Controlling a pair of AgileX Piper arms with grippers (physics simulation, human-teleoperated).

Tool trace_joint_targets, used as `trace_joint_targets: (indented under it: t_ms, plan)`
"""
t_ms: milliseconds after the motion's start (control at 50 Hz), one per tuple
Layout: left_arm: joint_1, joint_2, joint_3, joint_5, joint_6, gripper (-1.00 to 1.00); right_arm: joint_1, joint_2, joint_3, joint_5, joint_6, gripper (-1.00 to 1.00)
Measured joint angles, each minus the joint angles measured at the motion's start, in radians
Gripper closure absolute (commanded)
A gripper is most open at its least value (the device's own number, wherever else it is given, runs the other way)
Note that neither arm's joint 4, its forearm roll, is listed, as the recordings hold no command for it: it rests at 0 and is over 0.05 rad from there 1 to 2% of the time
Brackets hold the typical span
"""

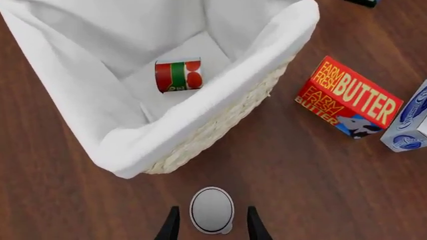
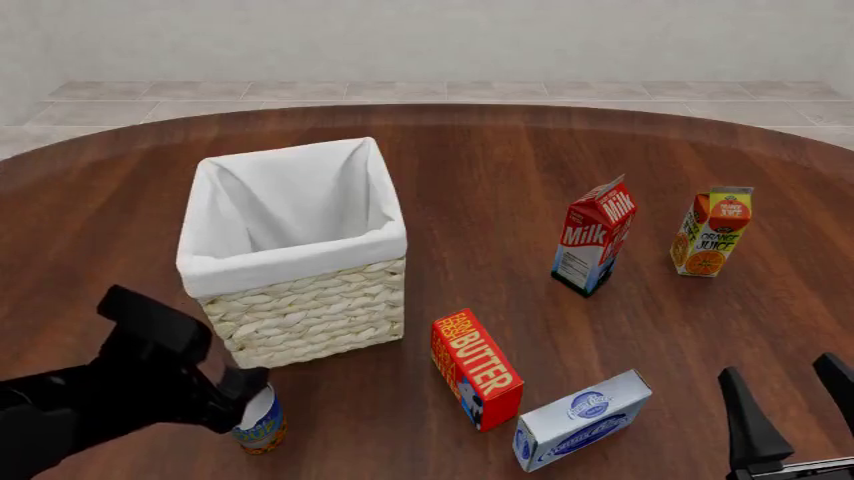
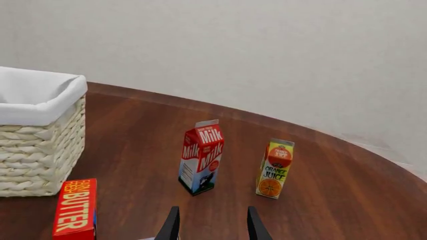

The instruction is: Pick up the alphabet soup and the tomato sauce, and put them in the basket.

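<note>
The basket (image 2: 296,262), a tall square of cream wicker with a white cloth lining folded over its rim, is the largest thing on the brown table (image 2: 534,160) and stands on the left half of it in the front view. By my reading the task is half done: the left wrist view shows the tomato sauce (image 1: 178,75) already inside, lying on its side on the white floor of the basket, a small can with a red label and a green patch. What is left is the alphabet soup (image 2: 258,421), which stands upright on the table just in front of the basket's near left corner, a small can with a blue and orange label and a pale grey top. The left gripper (image 1: 211,225) has its two dark fingers on either side of that can, but it is still open and not yet grasping the soup. The right gripper (image 3: 211,222) hangs low at the near right with its jaws spread and nothing between them. Beside the basket stands a red butter box (image 2: 474,368), with a blue and white carton (image 2: 583,419) lying next to it; farther off are a milk carton (image 2: 594,237) and an orange juice carton (image 2: 711,232), both well apart from the soup.
</note>
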Motion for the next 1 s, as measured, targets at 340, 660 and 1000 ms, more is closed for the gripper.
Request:
trace_joint_targets:
  t_ms: [340,660,1000]
  plan:
    - [0.002,0.018,0.031,-0.037,-0.004,-1.0,0.001,0.0,0.0,0.0,0.0,-1.0]
    - [-0.001,0.026,0.061,-0.068,-0.017,-1.0,0.001,0.0,0.0,0.0,0.0,-1.0]
    - [-0.002,0.043,0.085,-0.103,-0.029,-1.0,0.0,0.0,0.0,0.001,0.001,-1.0]
